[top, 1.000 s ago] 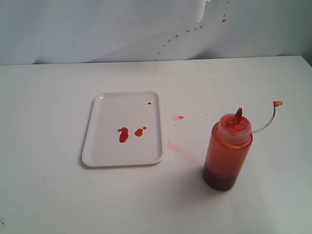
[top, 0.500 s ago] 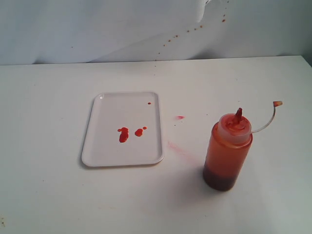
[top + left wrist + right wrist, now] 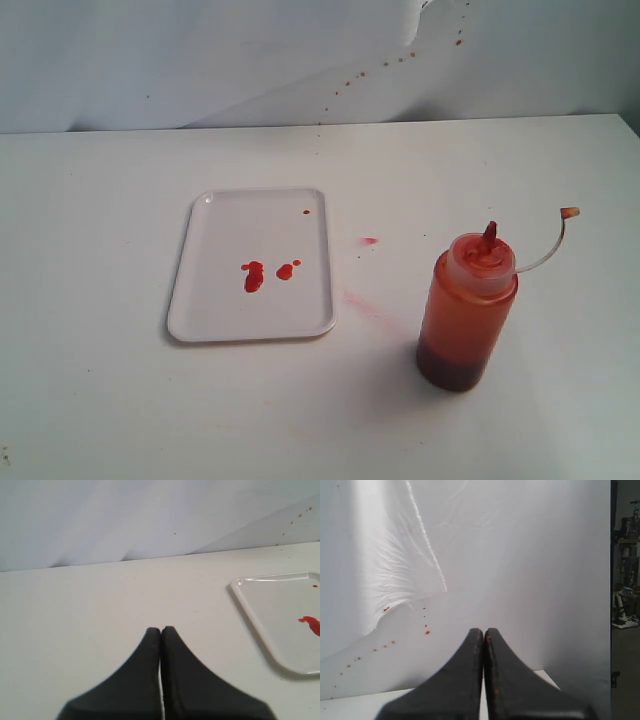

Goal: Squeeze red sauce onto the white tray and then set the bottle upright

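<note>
Blobs of sauce lie on tray, left; bottle stands upright on surface, well right of it. Left hand and right hand are clenched, empty. Both steps appear done.

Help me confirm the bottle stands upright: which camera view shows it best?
The exterior view: the bottle appears whole, upright on the table, nozzle up. Neither wrist view shows it: the left has only the shut left gripper and part of the white tray; the right, the shut right gripper and backdrop.
</note>
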`<state>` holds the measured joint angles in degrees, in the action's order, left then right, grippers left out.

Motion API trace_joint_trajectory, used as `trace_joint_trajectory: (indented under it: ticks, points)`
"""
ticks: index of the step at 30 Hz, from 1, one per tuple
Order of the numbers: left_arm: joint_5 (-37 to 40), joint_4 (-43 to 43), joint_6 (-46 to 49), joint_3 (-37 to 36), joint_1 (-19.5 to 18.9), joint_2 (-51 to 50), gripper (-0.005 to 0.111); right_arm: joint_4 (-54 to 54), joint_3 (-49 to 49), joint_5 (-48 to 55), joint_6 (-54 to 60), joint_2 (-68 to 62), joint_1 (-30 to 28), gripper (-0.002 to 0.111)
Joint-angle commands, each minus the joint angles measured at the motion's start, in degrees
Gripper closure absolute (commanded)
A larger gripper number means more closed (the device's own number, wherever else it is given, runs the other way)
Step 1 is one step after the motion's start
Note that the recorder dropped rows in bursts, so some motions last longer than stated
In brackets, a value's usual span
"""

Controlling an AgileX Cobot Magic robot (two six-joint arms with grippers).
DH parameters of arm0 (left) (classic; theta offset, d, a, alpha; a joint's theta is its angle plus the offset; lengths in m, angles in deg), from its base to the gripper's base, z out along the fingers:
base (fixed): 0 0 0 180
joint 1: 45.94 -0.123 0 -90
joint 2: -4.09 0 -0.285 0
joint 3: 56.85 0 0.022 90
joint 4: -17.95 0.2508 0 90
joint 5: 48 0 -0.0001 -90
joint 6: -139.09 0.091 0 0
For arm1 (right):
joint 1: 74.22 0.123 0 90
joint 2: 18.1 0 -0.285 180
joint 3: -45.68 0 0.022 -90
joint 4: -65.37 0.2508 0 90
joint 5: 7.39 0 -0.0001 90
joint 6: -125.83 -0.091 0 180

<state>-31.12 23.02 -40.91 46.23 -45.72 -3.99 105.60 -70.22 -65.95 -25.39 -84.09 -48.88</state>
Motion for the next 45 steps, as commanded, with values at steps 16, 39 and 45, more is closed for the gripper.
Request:
trace_joint_trajectory:
  ticks: [16, 39, 45]
  points:
    - [0.0, -3.2, -1.4, -0.3, -0.3, 0.3, 0.107, -0.7, 0.0, -0.2, -0.1, -0.1, -0.1, 0.108]
    - [0.0, -3.2, -1.4, -0.3, -0.3, 0.3, 0.107, -6.8, 0.0, 18.6, 1.9, 17.6, -10.0, 0.108]
    - [0.0, -3.2, -1.4, -0.3, -0.3, 0.3, 0.107, -8.1, 0.0, 31.7, 6.4, 33.6, -21.2, 0.108]
